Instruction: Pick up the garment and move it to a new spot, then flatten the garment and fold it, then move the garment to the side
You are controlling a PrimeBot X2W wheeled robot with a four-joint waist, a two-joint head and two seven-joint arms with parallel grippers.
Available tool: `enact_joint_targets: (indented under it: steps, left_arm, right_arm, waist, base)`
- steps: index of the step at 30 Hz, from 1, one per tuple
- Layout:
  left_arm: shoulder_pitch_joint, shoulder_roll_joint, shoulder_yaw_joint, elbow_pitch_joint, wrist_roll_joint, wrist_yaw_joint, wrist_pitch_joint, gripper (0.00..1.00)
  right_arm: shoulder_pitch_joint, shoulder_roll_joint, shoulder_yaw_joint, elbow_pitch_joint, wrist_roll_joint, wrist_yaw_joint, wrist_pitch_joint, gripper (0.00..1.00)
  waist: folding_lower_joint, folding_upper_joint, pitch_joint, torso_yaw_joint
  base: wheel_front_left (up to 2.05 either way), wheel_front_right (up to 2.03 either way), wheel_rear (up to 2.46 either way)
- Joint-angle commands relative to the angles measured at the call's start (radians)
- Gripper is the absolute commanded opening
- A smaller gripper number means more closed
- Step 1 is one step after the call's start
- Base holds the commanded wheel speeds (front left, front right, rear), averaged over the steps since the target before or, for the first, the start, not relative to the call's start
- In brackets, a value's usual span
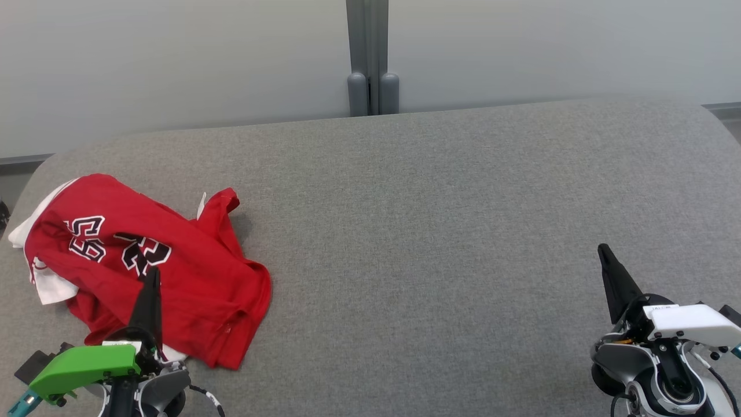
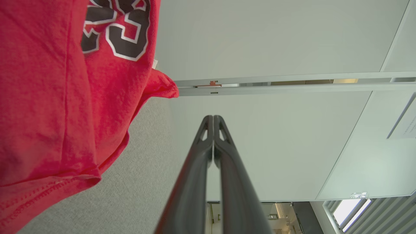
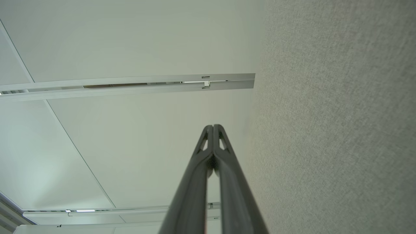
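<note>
Crumpled red shirt (image 1: 214, 272) with dark numbers at the left end of the grey table (image 1: 434, 231), left gripper (image 1: 153, 274) there too, fingers pressed together, empty, right gripper (image 1: 602, 250) at the table's right end, fingers pressed together

table: we see a grey fabric-covered table (image 1: 463, 231) with rounded far corners | wall: pale matte wall panels (image 1: 173, 63) stand right behind it, meeting at a grey upright post (image 1: 370, 52) | left wrist view: we note a pale rail (image 2: 292, 83) crossing the panels, and slats (image 2: 383, 211) beside a bright window (image 2: 351, 209), low right
</note>
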Motion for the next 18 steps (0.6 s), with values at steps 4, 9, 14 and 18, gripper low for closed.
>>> enact_joint_targets:
  steps: [4,9,14,18]
  left_arm:
    - [-0.012,0.002,0.001,0.001,0.006,-0.005,0.002,0.0]
    - [-0.012,0.002,0.001,0.001,0.006,-0.005,0.002,0.0]
    - [-0.012,0.002,0.001,0.001,0.006,-0.005,0.002,0.0]
    - [-0.012,0.002,0.001,0.001,0.006,-0.005,0.002,0.0]
  right_arm:
    - [-0.005,-0.001,0.0,0.002,-0.004,0.001,0.001,0.0]
    - [-0.005,-0.001,0.0,0.002,-0.004,0.001,0.001,0.0]
    - [-0.005,-0.001,0.0,0.002,-0.004,0.001,0.001,0.0]
    - [-0.005,-0.001,0.0,0.002,-0.004,0.001,0.001,0.0]
  waist:
    - [0.0,-0.0001,0.0,0.0]
    - [0.0,-0.0001,0.0,0.0]
    - [0.0,-0.0001,0.0,0.0]
    - [0.0,-0.0001,0.0,0.0]
  base:
    - [0.0,0.0,0.0]
    - [0.0,0.0,0.0]
    - [0.0,0.0,0.0]
    - [0.0,0.0,0.0]
